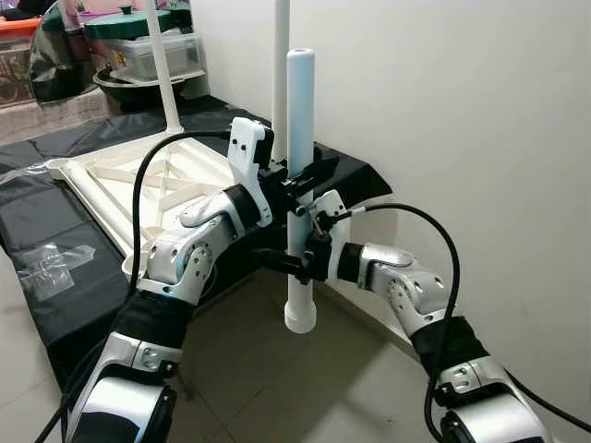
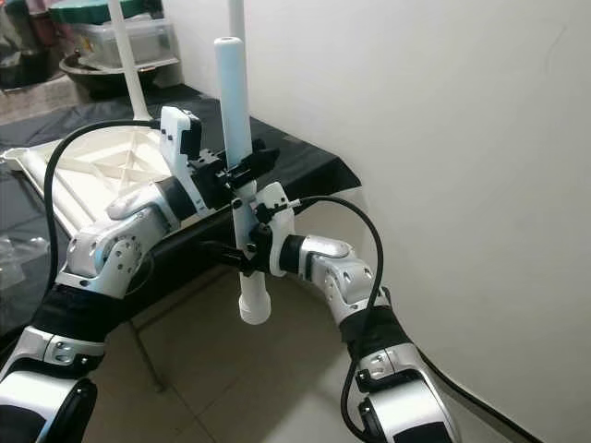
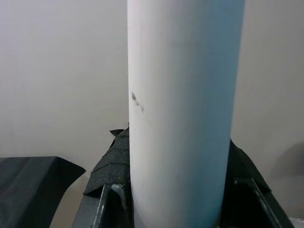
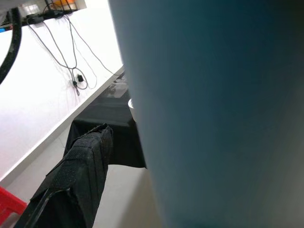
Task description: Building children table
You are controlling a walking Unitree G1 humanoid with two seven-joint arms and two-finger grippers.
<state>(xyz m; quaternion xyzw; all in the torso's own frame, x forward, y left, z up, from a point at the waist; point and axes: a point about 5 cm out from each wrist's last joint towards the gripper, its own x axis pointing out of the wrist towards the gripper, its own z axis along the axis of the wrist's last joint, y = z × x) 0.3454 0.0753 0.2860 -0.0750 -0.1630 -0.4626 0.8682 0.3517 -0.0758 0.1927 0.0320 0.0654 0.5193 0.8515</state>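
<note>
The left of two silver robot arms held a white table leg [image 1: 300, 138] upright in mid-air, just off the corner of a work table covered w/ black cloth [image 1: 55, 286], near a plain white wall [image 1: 480, 111]. The left gripper [image 1: 297, 177] was clenched around the leg's upper half, black fingers on both sides. The right gripper [image 1: 297, 260] was open around the same leg lower down, approx. halfway between the left gripper and the flared bottom end. That bottom end hung above the tiled floor [image 1: 305, 388], not touching it. Behind the arms, on the black cloth, lay an upside-down white table top [image 1: 138, 185] w/ ribbed underside; two other white legs already stood up from it, one at the far side [image 1: 164, 65] and one right behind the held leg [image 1: 280, 65]. A clear plastic bag [image 1: 51, 263] lay on the cloth towards the robot's left. At the back were a stack of storage boxes & a dark bowl [image 1: 138, 78]. In the left wrist view the leg looked very close, w/ a small dark scuff [image 3: 137, 100] on it.
</note>
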